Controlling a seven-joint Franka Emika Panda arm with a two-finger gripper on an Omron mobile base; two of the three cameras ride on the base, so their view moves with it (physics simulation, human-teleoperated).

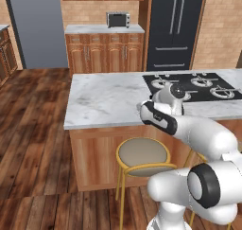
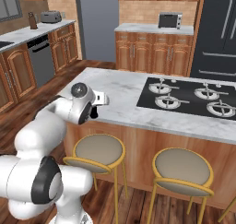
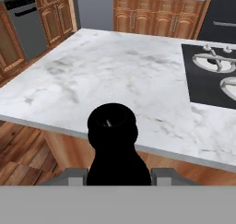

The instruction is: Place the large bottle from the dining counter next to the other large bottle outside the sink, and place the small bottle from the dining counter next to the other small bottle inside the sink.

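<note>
Well, the biggest thing is the dining counter (image 1: 108,96), a long island with a white-grey marble top and light wood sides. Behind it stands a tall dark fridge (image 1: 175,28) next to a row of brown wood cupboards (image 1: 105,54). A black stove plate (image 1: 198,84) with four burners lies flat in the counter's top, toward one end. The rest of the marble top is bare. Two round stools (image 2: 99,149) with thin yellow legs stand on the wood floor, pushed close to the near side of the counter. A small silver oven (image 1: 118,19) sits on the far cupboards.

The white arm reaches up to the near edge of the counter. In the hand view, the gripper (image 3: 119,174) is squeezed onto a dark bottle (image 3: 113,135), one finger on each side. The bottle's round black top points away from the hand, over the counter's near edge. I cannot tell if it is the large or the small one.
</note>
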